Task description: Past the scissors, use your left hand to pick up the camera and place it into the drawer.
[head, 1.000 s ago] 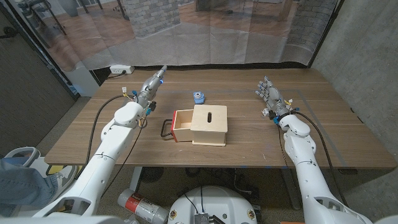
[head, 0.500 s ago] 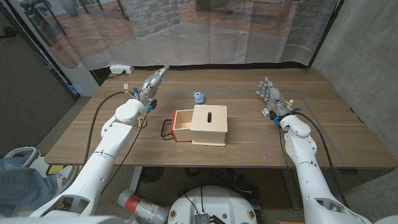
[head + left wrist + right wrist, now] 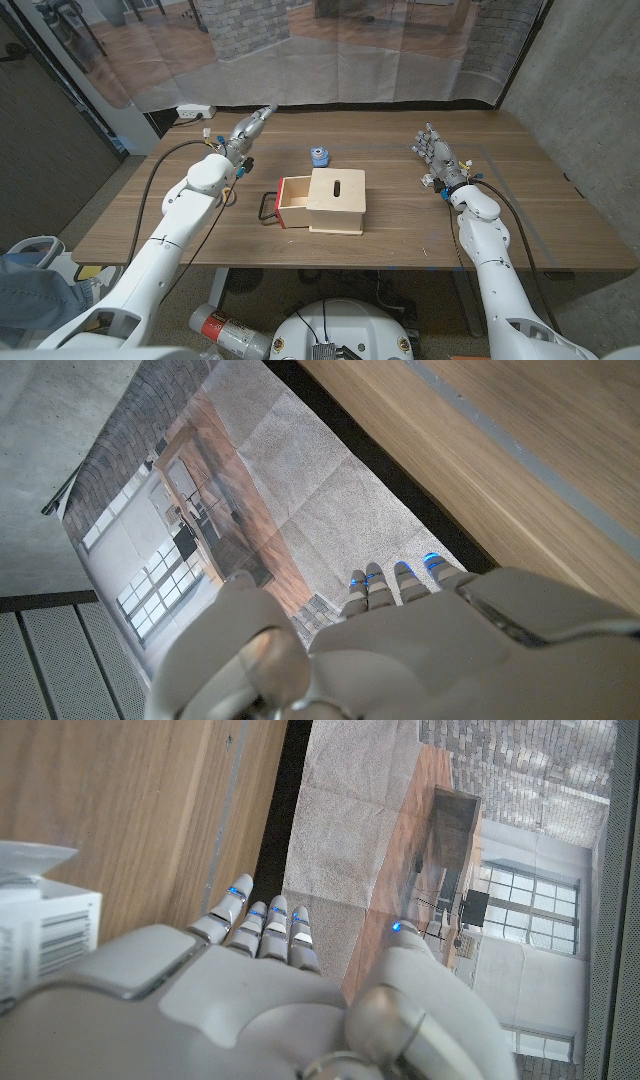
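Observation:
The small blue camera [image 3: 318,155] stands on the wooden table [image 3: 180,215], just behind a pale wooden box [image 3: 337,200]. The box's drawer [image 3: 293,200] is pulled out toward my left side, with a black loop handle [image 3: 267,208] at its front. My left hand [image 3: 251,127] is up over the table's back left, well to the left of the camera, fingers stretched straight toward the far edge and holding nothing. Its fingers [image 3: 392,578] reach past the table's edge in the left wrist view. My right hand [image 3: 432,152] stands at the right, fingers straight, empty. I cannot make out any scissors.
A small white box with a barcode [image 3: 35,925] lies beside my right hand [image 3: 250,990]. A curtain printed with a picture of a room hangs behind the table's far edge. A white power strip [image 3: 195,112] lies on the table at its back left corner.
My left hand has drifted a little further toward the back of the table and slightly to the right. The right arm, the camera and the box have not moved.

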Motion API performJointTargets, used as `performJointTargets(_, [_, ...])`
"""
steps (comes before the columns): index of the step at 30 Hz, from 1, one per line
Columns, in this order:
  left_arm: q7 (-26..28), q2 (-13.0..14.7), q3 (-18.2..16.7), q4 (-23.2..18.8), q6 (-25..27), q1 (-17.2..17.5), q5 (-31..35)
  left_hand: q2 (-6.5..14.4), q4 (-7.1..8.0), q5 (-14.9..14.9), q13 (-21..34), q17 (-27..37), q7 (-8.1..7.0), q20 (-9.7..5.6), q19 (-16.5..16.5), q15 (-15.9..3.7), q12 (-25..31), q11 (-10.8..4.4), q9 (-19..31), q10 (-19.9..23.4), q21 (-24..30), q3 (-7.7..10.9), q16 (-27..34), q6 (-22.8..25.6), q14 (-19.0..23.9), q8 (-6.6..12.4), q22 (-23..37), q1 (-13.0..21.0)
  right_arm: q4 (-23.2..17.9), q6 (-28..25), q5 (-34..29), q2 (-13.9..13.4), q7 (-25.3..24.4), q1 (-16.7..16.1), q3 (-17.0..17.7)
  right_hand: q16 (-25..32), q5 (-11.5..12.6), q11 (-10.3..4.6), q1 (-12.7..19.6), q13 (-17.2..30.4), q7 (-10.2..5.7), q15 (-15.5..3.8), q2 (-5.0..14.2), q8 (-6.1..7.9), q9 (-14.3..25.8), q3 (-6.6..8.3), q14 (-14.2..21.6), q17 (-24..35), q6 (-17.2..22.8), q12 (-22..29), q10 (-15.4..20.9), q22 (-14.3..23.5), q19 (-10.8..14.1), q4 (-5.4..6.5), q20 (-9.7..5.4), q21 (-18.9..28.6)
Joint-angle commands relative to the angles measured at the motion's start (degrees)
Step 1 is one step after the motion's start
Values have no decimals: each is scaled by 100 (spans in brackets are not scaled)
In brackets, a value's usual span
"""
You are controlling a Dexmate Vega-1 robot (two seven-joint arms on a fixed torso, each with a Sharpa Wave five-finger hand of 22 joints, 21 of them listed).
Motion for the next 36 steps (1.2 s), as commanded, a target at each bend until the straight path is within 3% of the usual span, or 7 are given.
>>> performJointTargets(1, [-176,154,118,-75,508,-177,262,1,-13,23,15,21,14,26,3,16,10,-10,11,40,-22,-3,13,14,43,32,7,82,29,-13,5,31,-6,1,-7,-17,-11,-19,23,20,16,10,28,15,24,8,28,23,40,-24,31,18,69,-35,-186,-12])
performJointTargets(19, [-417,319,273,-85,796,-417,349,45,-62,25,16,20,16,44,8,15,-4,-38,13,77,-44,16,1,51,72,20,8,191,54,-19,82,114,-22,45,10,-14,-16,-10,15,21,8,22,37,16,25,2,49,24,51,-29,53,19,88,-43,-180,-59])
performJointTargets(36, [-449,510,538,-374,1235,-536,731,78,-106,22,17,19,10,68,17,14,-15,-25,15,98,-57,38,-10,65,84,9,9,287,-57,-32,185,138,58,-22,44,-17,-19,-4,8,22,7,22,45,17,25,-1,55,25,60,-34,68,21,105,-50,-176,-94])
